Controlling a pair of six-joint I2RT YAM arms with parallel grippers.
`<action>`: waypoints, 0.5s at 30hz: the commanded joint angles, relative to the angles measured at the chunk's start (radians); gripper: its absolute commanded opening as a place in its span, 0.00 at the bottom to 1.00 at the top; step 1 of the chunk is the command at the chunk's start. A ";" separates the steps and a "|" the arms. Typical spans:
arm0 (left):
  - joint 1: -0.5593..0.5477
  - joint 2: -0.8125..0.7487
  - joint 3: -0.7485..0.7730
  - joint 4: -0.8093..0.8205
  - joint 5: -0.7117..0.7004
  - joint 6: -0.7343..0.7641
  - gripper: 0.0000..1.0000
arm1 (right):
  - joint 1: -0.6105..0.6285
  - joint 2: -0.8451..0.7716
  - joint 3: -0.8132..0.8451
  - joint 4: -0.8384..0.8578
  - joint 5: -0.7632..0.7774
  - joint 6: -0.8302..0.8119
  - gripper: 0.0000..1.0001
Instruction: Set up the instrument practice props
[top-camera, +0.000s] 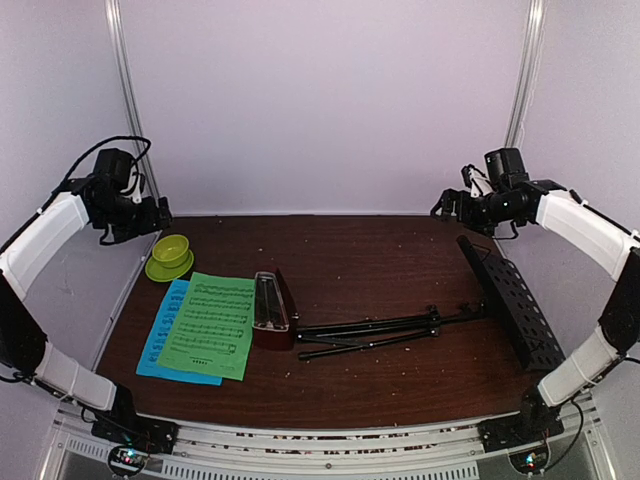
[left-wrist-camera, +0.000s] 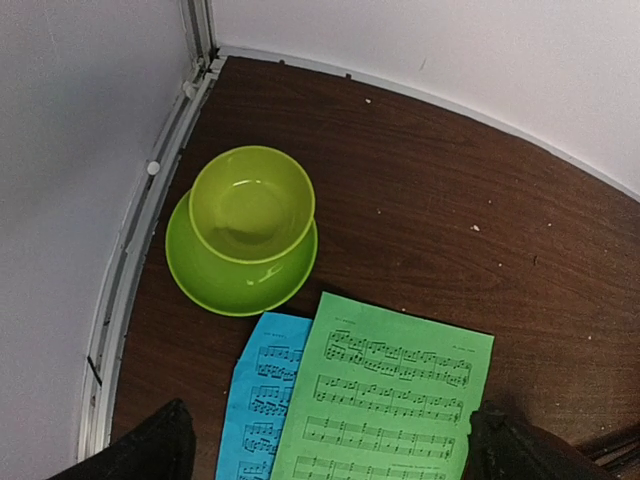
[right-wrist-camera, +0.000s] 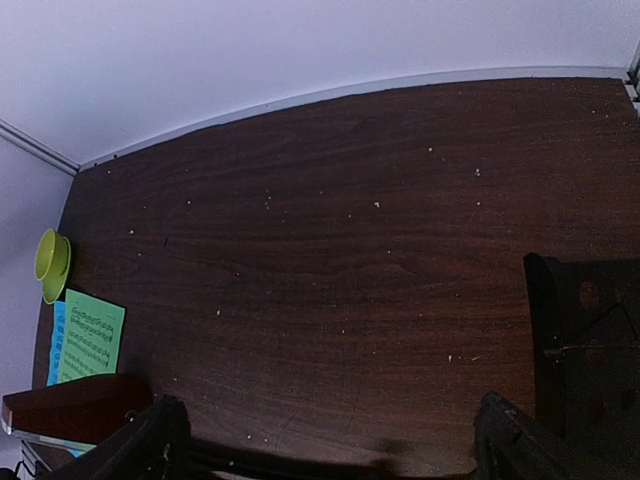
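Both arms hang over the far corners with their jaws wide apart and nothing held; all the props sit on the table.

The left gripper hovers above the lime-green bowl, which sits on a matching saucer in the far-left corner, while the right gripper hangs above the far-right end of the tabletop. The 2 sheets lie at near left, the green sheet overlapping the right part of the blue sheet. The reddish-brown metronome is just beside the green sheet's right edge. The black music stand lies on its side with its folded legs pointing at the metronome, and its hole-punched desk rests tilted at the right edge, below the right gripper.
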 joint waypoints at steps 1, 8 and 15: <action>-0.026 0.005 -0.014 0.111 0.010 -0.044 0.98 | -0.029 -0.054 0.041 -0.143 -0.045 -0.017 1.00; -0.055 0.027 -0.013 0.169 0.010 -0.033 0.98 | -0.129 -0.185 -0.019 -0.350 -0.030 -0.086 1.00; -0.104 0.068 0.018 0.193 0.002 0.058 0.98 | -0.211 -0.253 -0.094 -0.507 -0.035 -0.131 1.00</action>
